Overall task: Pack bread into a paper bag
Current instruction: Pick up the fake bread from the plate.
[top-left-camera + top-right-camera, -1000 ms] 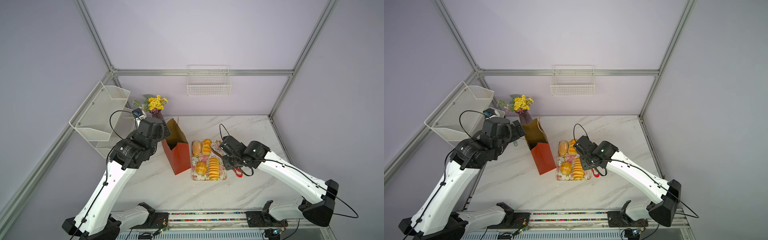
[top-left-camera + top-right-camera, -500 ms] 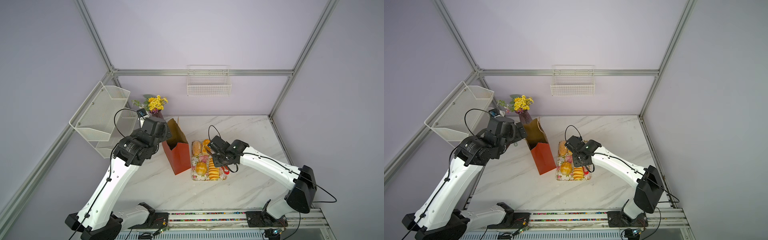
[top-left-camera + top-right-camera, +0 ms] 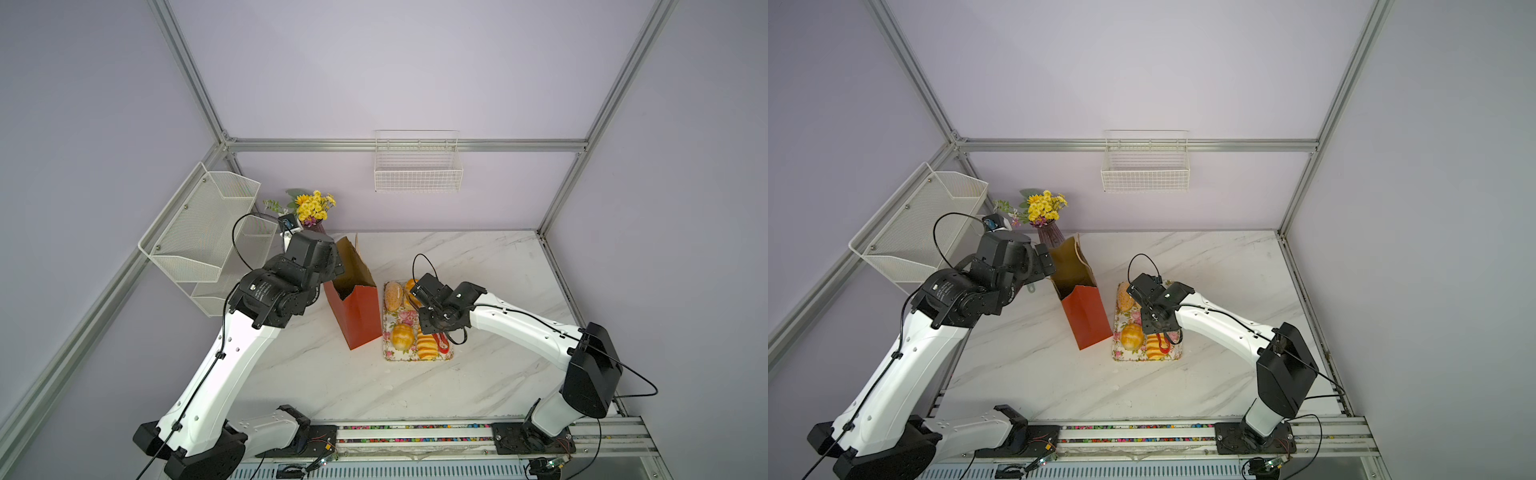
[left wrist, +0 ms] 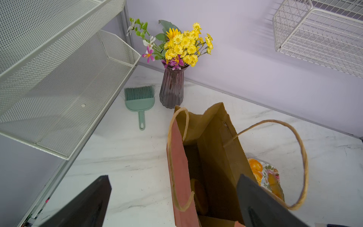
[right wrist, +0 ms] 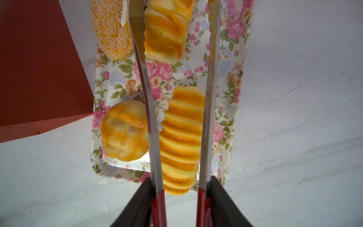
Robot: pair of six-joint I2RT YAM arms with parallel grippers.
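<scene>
Four breads lie on the floral tray (image 5: 231, 78): a speckled oval loaf (image 5: 110, 29) and a twisted bun (image 5: 167, 33) at its far end, a round bun (image 5: 123, 131) and a ribbed loaf (image 5: 182, 137) at its near end. The right gripper (image 5: 179, 188) is clamped on red-handled tongs (image 5: 212, 78), whose tips flank the twisted bun. The paper bag (image 3: 357, 316) stands upright just left of the tray, with a dim elongated piece (image 4: 199, 193) at its bottom. The left gripper (image 4: 173, 178) hangs over the bag's mouth, fingers wide apart.
</scene>
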